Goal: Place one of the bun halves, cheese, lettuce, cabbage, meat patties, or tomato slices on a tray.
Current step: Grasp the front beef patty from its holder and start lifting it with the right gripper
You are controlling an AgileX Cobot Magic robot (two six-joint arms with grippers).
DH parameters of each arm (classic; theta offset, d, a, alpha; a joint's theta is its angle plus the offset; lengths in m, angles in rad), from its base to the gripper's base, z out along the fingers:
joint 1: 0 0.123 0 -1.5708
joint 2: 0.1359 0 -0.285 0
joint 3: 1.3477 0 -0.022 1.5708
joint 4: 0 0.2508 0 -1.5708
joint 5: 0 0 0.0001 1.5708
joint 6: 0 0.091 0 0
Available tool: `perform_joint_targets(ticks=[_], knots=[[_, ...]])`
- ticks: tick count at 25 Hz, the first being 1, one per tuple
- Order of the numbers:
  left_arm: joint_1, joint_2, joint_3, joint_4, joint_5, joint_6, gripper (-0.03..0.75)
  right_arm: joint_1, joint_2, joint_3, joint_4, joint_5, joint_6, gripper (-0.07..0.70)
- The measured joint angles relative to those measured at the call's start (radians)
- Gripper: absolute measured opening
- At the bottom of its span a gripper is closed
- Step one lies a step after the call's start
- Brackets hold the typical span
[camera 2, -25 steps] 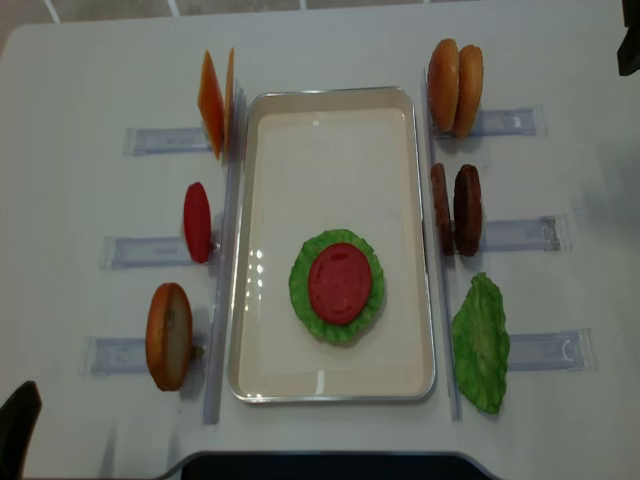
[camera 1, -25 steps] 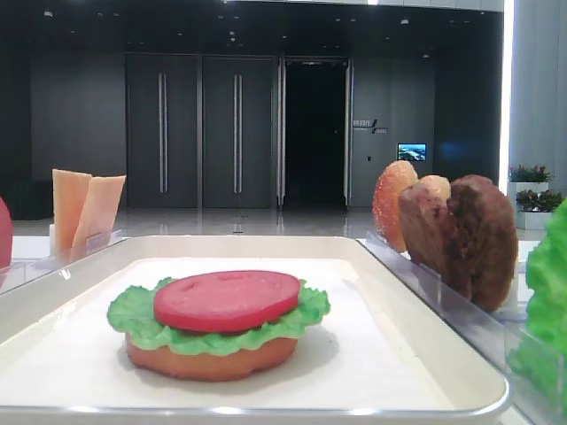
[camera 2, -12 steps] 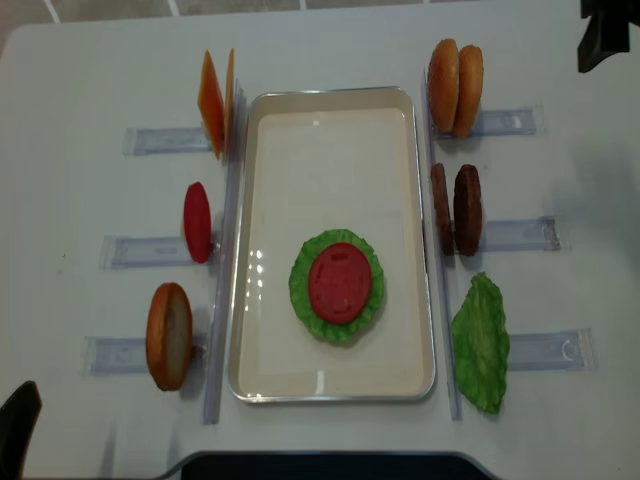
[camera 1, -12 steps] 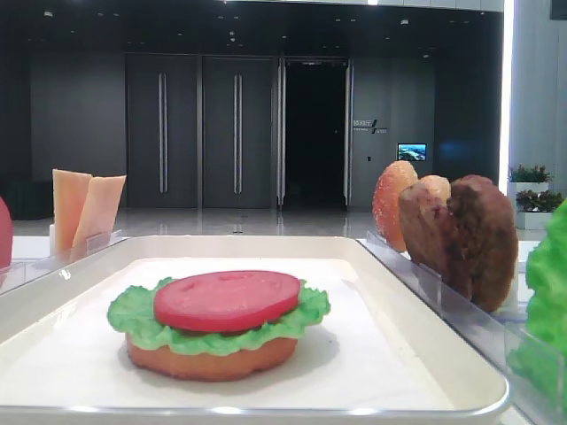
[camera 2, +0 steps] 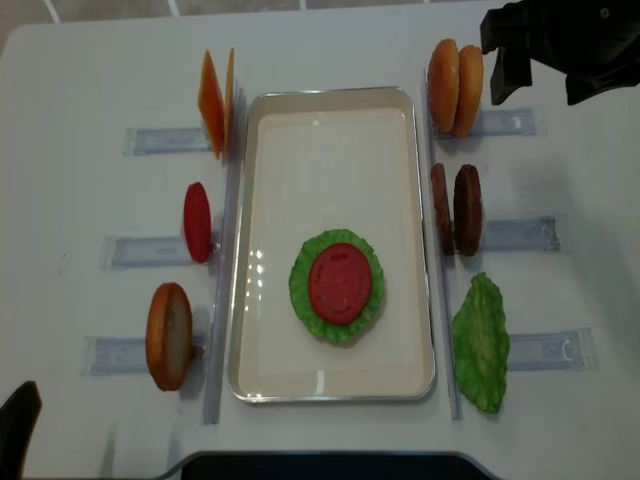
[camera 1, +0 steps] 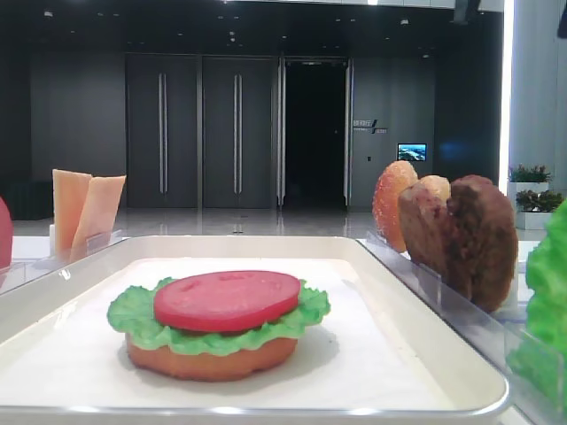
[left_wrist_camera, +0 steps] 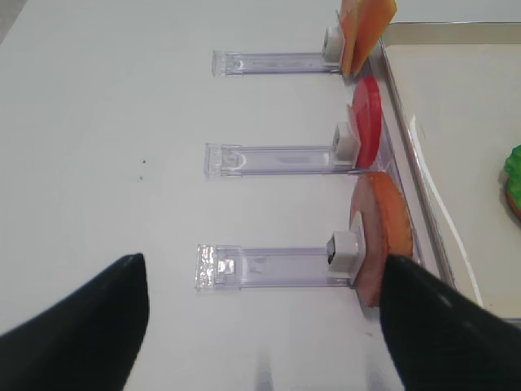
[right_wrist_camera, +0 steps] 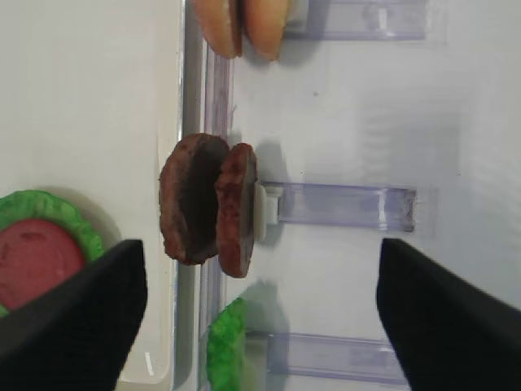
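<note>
The white tray [camera 2: 330, 94] holds a stack of bun half, lettuce and tomato slice [camera 2: 340, 282]. Two meat patties [camera 2: 457, 210] stand on edge in a clear rack right of the tray, also seen in the right wrist view as the patties [right_wrist_camera: 203, 208]. My right gripper [right_wrist_camera: 260, 326] is open and empty, high above the table's far right [camera 2: 548, 80], to the right of the upright bun halves [camera 2: 455, 88]. My left gripper [left_wrist_camera: 264, 326] is open and empty beside the near-left bun half [left_wrist_camera: 383, 232].
Clear racks line both sides of the tray. On the left stand cheese slabs [camera 2: 215, 100], a tomato slice [camera 2: 197, 222] and a bun half [camera 2: 168, 335]. A spare lettuce leaf [camera 2: 480, 342] stands at the near right.
My right arm has come into the overhead view from the top right corner and moved left toward the bun halves. The food and the left gripper have not moved.
</note>
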Motion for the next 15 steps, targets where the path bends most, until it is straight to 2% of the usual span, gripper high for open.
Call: perform_joint_targets(ticks=[7, 15], knots=[[0.0, 0.0, 0.0, 0.0, 0.0, 0.0, 0.694, 0.06, 0.065, 0.0, 0.0, 0.0, 0.138, 0.577], [0.0, 0.0, 0.0, 0.0, 0.0, 0.0, 0.694, 0.15, 0.108, 0.0, -0.002, -0.001, 0.186, 0.577]])
